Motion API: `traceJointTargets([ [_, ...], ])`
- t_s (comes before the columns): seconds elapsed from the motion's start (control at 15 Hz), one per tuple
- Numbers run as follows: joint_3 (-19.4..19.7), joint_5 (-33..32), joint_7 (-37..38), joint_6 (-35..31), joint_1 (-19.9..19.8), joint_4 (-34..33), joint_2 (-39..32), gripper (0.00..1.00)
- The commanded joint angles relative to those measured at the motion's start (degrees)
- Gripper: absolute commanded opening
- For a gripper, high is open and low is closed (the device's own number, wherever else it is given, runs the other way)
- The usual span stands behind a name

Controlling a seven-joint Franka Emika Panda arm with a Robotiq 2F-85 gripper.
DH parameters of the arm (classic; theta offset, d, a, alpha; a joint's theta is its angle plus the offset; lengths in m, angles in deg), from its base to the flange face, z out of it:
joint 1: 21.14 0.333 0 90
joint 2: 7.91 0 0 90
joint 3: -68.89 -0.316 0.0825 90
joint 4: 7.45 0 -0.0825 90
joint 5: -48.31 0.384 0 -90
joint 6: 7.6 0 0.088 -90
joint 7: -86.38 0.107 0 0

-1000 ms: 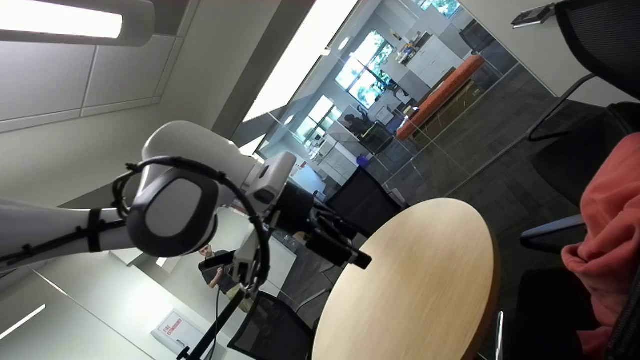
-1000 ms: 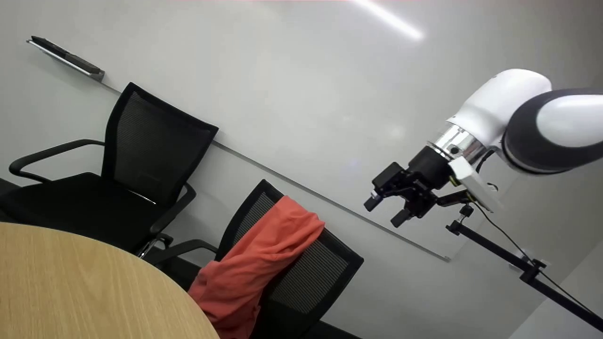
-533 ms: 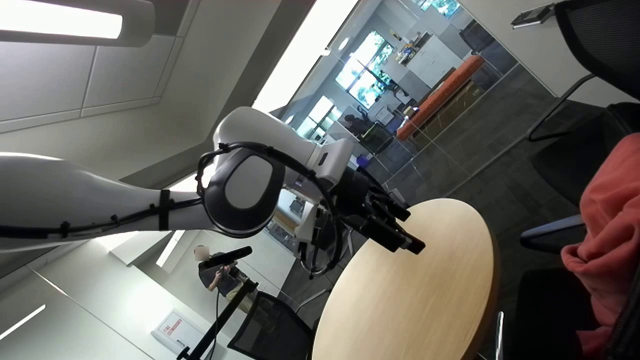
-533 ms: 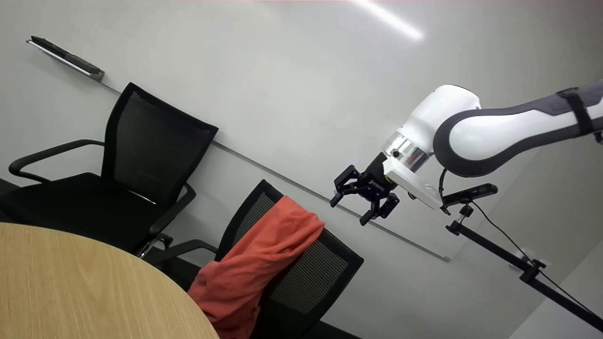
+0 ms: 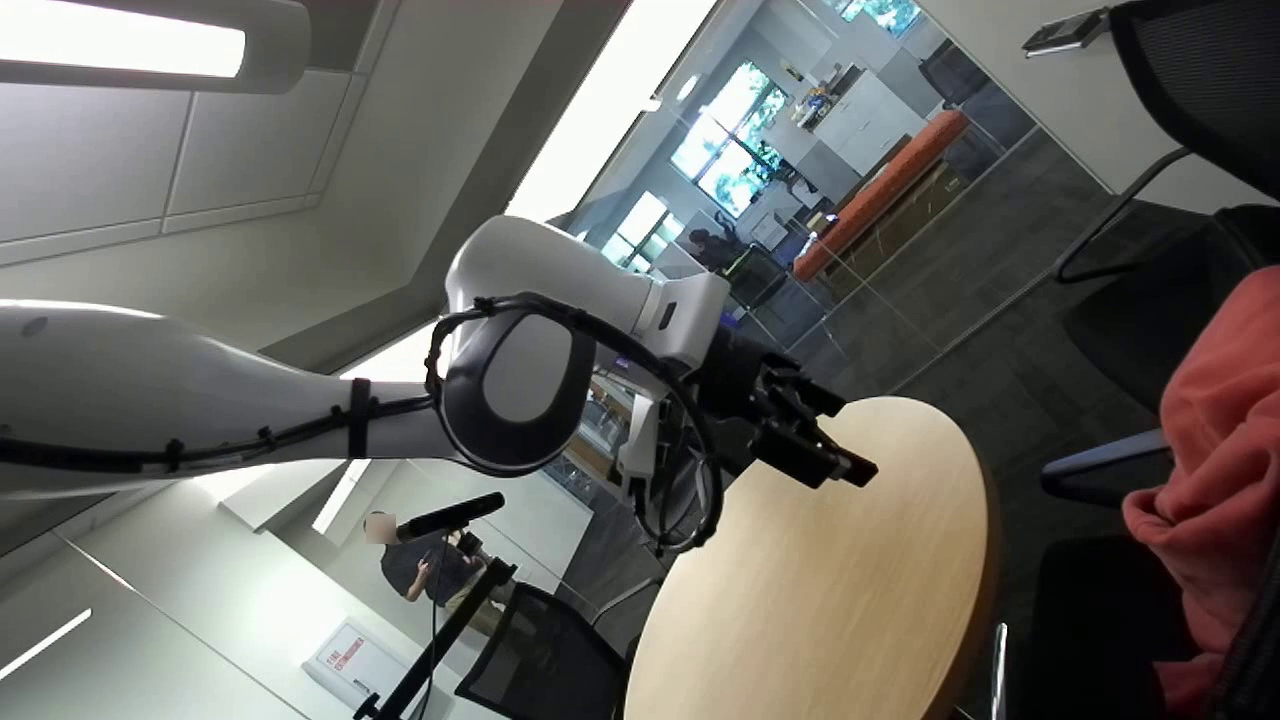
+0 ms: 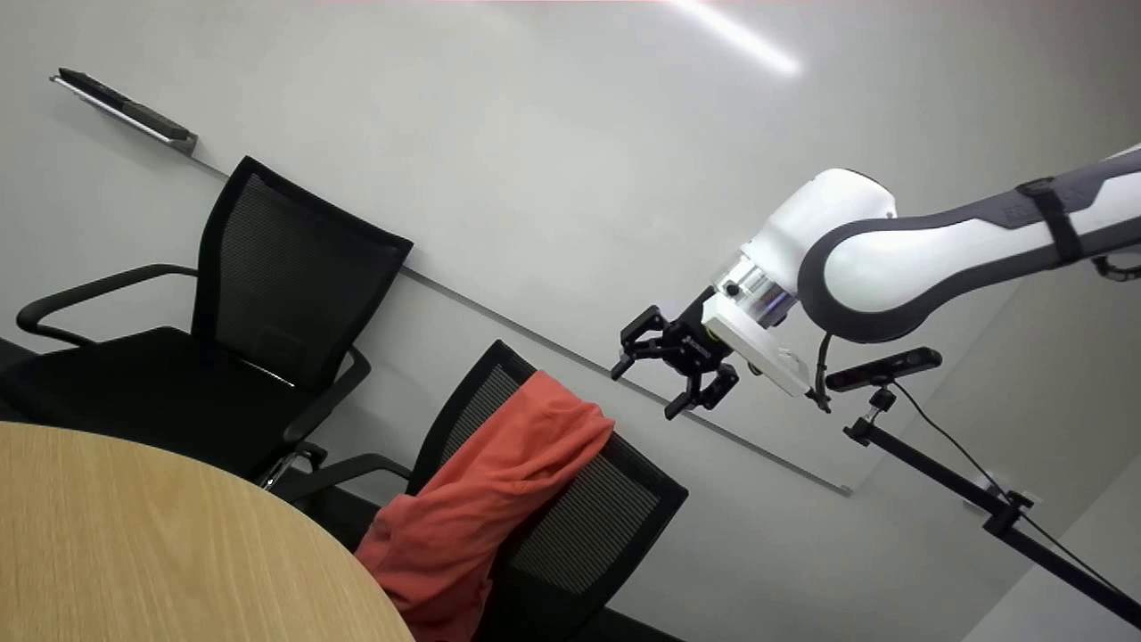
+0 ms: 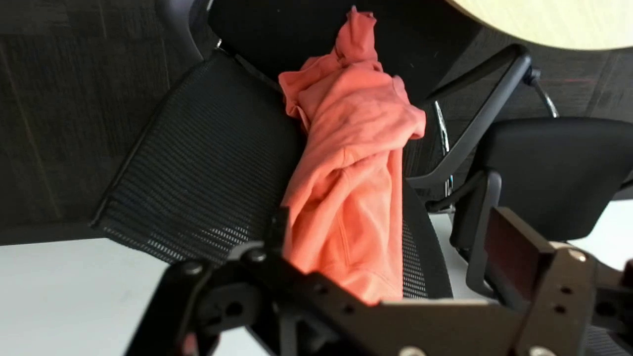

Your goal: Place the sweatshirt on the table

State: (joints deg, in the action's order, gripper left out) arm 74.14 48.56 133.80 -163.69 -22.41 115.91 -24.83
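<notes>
Sweatshirt (image 7: 348, 158) is hanging on a chair (image 7: 212, 153); gripper (image 6: 647, 390) is hovering wide, presumably preparing pickup; grasping is probably needing closer approach.

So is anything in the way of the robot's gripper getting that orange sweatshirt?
Nothing visible: in an exterior view, just a gap separates the open gripper from the sweatshirt draped over the chair's back.
</notes>
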Motion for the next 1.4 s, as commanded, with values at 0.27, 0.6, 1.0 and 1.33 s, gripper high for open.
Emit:
traceJointTargets([
  [0.27,11.74,0.04,17.75,-10.58,10.23,-15.2,-20.08,1.0],
  [0.6,18.38,0.68,25.05,-7.73,14.2,-25.63,-30.1,1.0],
  [1.0,22.12,0.0,31.13,-1.01,13.61,-34.96,-37.55,1.0],
  [1.33,21.98,-1.64,33.51,6.03,11.5,-40.73,-41.08,1.0],
])
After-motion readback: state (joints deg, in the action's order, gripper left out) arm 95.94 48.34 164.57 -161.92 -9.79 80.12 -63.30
